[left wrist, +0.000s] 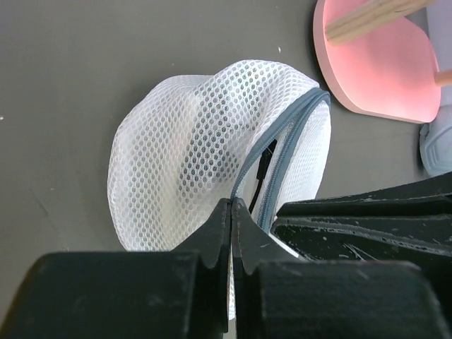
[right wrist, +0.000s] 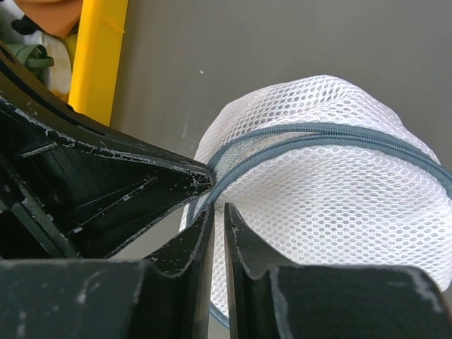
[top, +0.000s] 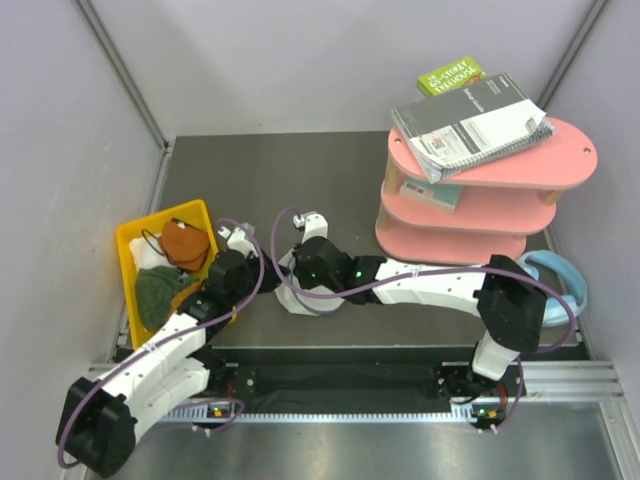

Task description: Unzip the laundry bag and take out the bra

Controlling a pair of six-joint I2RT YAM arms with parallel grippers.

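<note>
The laundry bag point(left wrist: 191, 155) is a white mesh dome on the dark table. Its grey-blue zipper point(left wrist: 286, 152) is parted a little in the left wrist view. A thin dark strap point(left wrist: 264, 168) of the bra shows in that gap; the rest of the bra is hidden inside. My left gripper point(left wrist: 232, 206) is shut on the bag's rim by the zipper. My right gripper point(right wrist: 219, 212) is nearly shut at the mesh just below the zipper point(right wrist: 318, 134) of the bag point(right wrist: 339, 205). In the top view both grippers, left point(top: 252, 268) and right point(top: 285, 272), meet over the bag and partly hide it.
A yellow bin point(top: 128, 262) at the left holds a rust-orange cloth point(top: 185, 243) and a dark green cloth point(top: 157, 293). A pink three-tier shelf point(top: 470, 225) with notebooks point(top: 470, 122) stands at the back right. Pale blue headphones point(top: 565, 278) lie beside it.
</note>
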